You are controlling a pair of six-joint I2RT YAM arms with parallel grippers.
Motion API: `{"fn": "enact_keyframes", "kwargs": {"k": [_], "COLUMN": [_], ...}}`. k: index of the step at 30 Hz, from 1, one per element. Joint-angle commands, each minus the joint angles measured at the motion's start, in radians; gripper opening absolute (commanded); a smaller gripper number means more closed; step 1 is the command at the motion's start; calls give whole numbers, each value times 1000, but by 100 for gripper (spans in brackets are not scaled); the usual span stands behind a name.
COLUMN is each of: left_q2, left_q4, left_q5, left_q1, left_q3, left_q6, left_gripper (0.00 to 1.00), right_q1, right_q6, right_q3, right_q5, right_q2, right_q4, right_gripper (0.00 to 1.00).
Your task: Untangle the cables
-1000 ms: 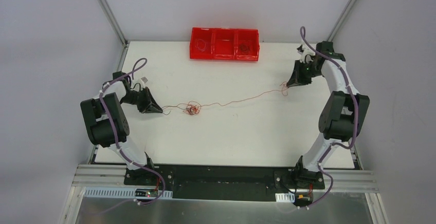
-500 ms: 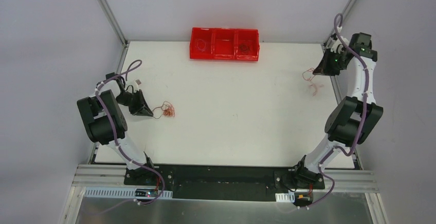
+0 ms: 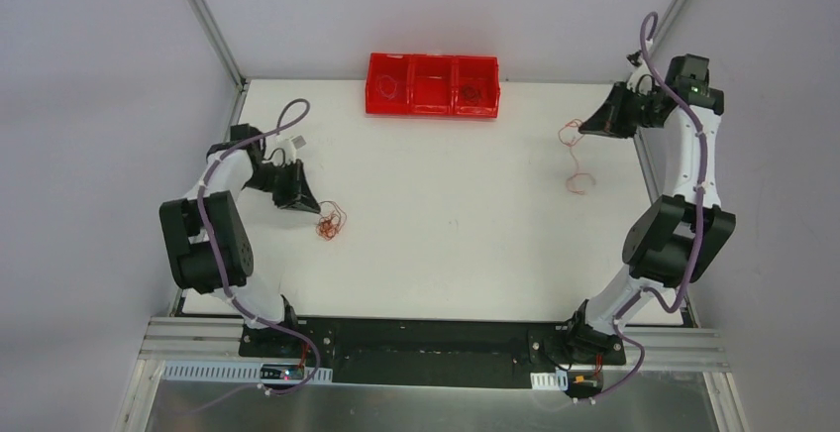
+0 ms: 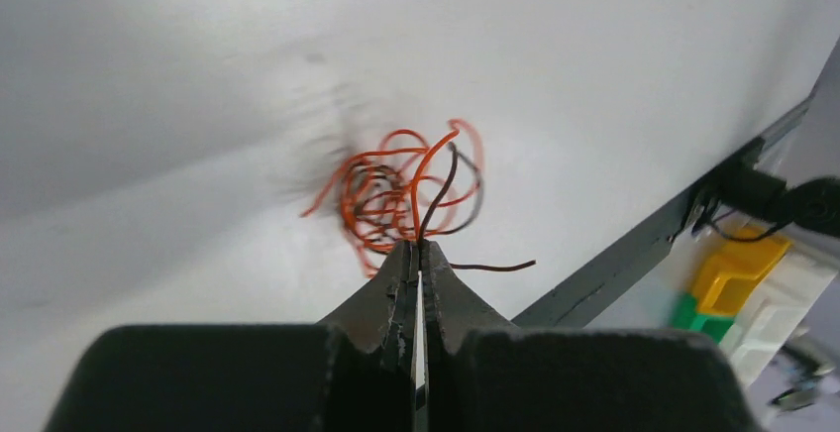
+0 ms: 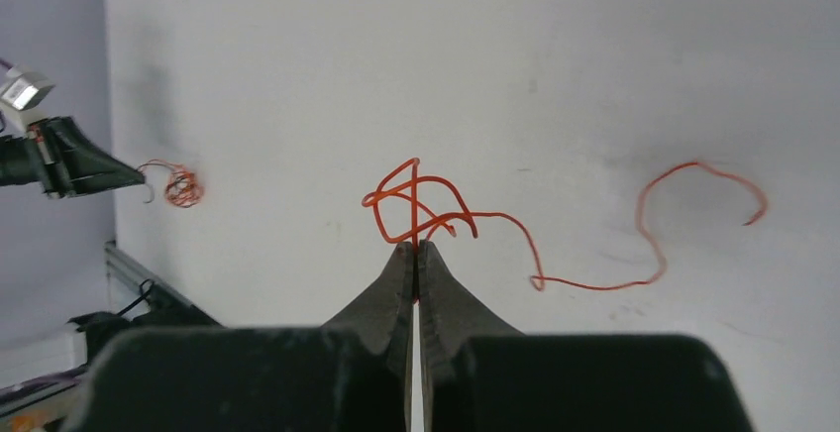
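Note:
A small knotted ball of orange, red and black cables (image 3: 331, 223) hangs at my left gripper (image 3: 313, 208), which is shut on it; in the left wrist view the ball (image 4: 404, 191) sits right at the closed tips (image 4: 419, 245). My right gripper (image 3: 582, 129) at the far right is shut on a separate loose orange-red cable (image 3: 573, 160) that trails toward the table. In the right wrist view this cable (image 5: 594, 244) loops from the closed tips (image 5: 415, 246) and runs right. The left gripper and ball also show small there (image 5: 182, 186).
A red three-compartment bin (image 3: 434, 84) stands at the table's back edge with small wire coils in its left and right compartments. Metal frame posts rise at the back corners. A black rail (image 3: 426, 338) carries both arm bases at the near edge.
The taut wire joining both grippers came free of the ball. The right arm swung back and right with the loose wire. The left gripper rose slightly with the ball.

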Motion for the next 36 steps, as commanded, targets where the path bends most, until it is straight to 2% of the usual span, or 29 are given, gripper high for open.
{"fn": "enact_keyframes", "kwargs": {"k": [1, 8, 10, 14, 18, 25, 30, 33, 36], "left_q2": [-167, -196, -200, -200, -200, -159, -123, -108, -92], "left_q4": [-34, 22, 42, 76, 129, 167, 182, 189, 200], "left_q5": [105, 109, 95, 48, 45, 62, 58, 59, 66], "left_q1": [-167, -247, -257, -259, -258, -257, -259, -258, -258], "left_q3": [46, 34, 25, 32, 2, -44, -50, -51, -54], "left_q6": [42, -26, -44, -68, -119, -148, -142, -145, -163], "left_gripper": [0, 0, 0, 1, 2, 2, 2, 2, 2], "right_q1": [118, 305, 357, 447, 507, 512, 520, 537, 561], "right_q6": [142, 414, 490, 639, 610, 659, 710, 687, 639], "right_q3": [54, -30, -8, 146, 335, 684, 751, 819, 815], "right_q5": [-204, -83, -42, 32, 83, 108, 183, 240, 283], "right_q2": [-143, -209, -162, -10, 141, 411, 509, 566, 601], "right_q4": [24, 407, 488, 561, 611, 739, 993, 1060, 1105], "right_gripper": [0, 0, 0, 0, 0, 0, 0, 0, 0]}}
